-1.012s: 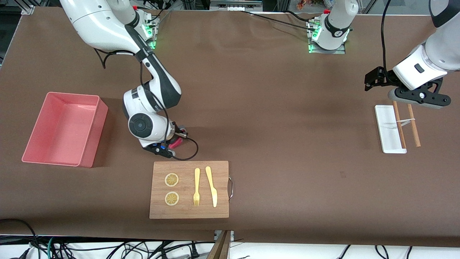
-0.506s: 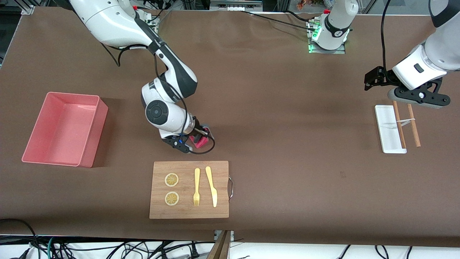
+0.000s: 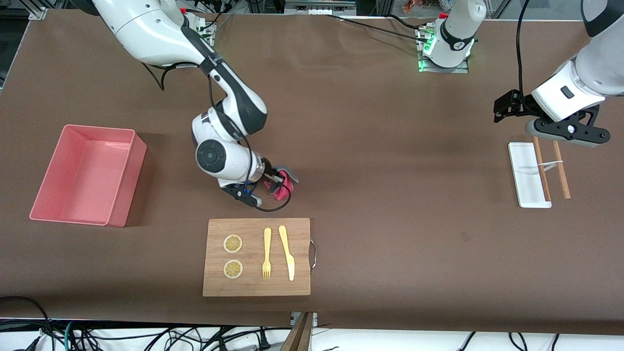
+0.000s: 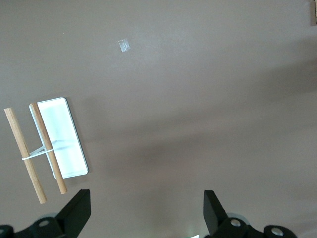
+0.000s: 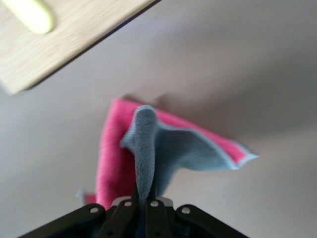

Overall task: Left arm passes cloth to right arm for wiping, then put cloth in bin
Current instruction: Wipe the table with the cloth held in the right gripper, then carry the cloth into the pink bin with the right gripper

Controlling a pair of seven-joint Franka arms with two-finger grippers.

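Observation:
The cloth (image 3: 283, 185), red on one face and grey on the other, hangs folded from my right gripper (image 3: 274, 183), which is shut on its grey fold. Its lower part trails on the brown table beside the wooden cutting board (image 3: 257, 257). The right wrist view shows the cloth (image 5: 163, 148) pinched in the right gripper (image 5: 144, 198), with a corner of the board (image 5: 64, 44) close by. The pink bin (image 3: 127, 180) stands at the right arm's end of the table. My left gripper (image 3: 565, 132) waits open and holds nothing, over the white tray (image 3: 525, 170). The left gripper (image 4: 144, 213) shows only bare table between its jaws.
On the cutting board lie two lemon slices (image 3: 233, 243), a yellow fork (image 3: 266, 253) and a yellow knife (image 3: 287, 253). Two wooden sticks (image 3: 551, 168) tied with a band rest along one long side of the white tray (image 4: 59, 136). The right arm's cable (image 3: 273, 207) loops near the board.
My right gripper has dragged the cloth along the table beside the board, away from the bin toward the left arm's end. The left arm has not moved.

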